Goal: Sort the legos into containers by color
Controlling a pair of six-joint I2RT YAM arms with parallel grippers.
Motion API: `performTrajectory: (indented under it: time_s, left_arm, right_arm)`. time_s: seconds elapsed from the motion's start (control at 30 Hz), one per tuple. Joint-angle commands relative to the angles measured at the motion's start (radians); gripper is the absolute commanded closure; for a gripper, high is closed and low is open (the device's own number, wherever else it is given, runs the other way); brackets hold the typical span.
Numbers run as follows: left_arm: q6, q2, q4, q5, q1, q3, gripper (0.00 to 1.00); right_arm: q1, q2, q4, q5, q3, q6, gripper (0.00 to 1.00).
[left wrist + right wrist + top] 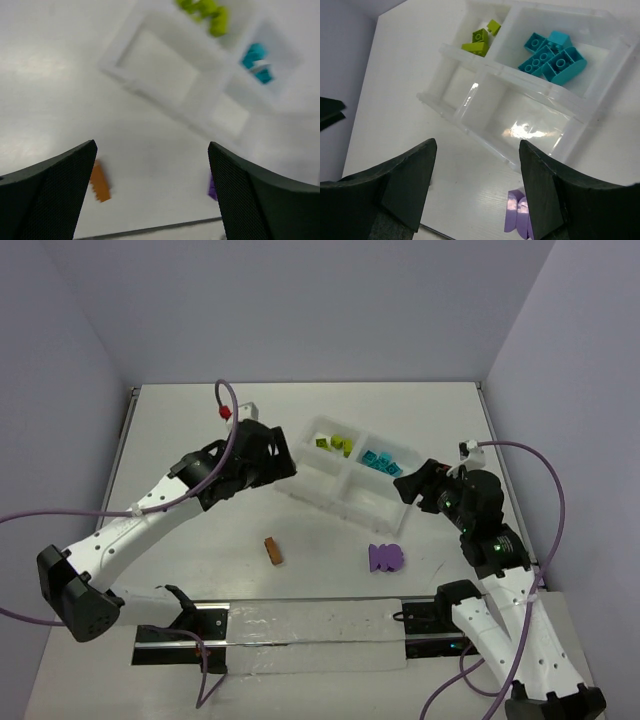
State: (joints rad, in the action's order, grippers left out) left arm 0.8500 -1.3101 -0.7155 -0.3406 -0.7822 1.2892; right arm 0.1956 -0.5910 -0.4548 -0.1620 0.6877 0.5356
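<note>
Orange brick lies well clear of the tray edge.

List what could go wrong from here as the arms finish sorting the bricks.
1. The open left gripper hangs right by the left end of the tray. A swing toward the orange brick could shove the tray.
2. The purple clump looks like joined pieces, so the right gripper might split it when pinching.
3. Both near compartments are bare, so orange and purple could end up in the same one.
</note>
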Motion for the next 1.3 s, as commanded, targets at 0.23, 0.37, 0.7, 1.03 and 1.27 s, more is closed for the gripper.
performTrajectory:
  time_s: [0.23, 0.37, 0.7, 1.03, 1.27]
  left_arm:
    - [0.232, 0.145, -0.17, -0.027, -0.014, -0.308, 0.02]
    - [0.211, 0.165, -0.09, 0.087, -0.017, -0.394, 0.03]
    - [0.238, 0.258, -0.248, 0.051, 0.121, -0.344, 0.04]
    - [0.195, 0.349, -0.307, 0.042, 0.27, -0.257, 0.01]
    - [0.193, 0.42, -0.287, 0.023, 0.27, -0.263, 0.01]
  right_arm:
    - [0.164, -0.121, 0.113, 0.036, 0.023, -0.031, 0.25]
    - [0.268, -0.154, 0.133, 0.071, 0.04, -0.064, 0.25]
    - [0.749, -0.441, 0.075, 0.23, 0.192, -0.141, 0.22]
    - [1.001, -0.676, 0.31, 0.404, 0.157, 0.073, 0.16]
    - [1.055, -0.908, 0.308, 0.42, 0.296, 0.112, 0.16]
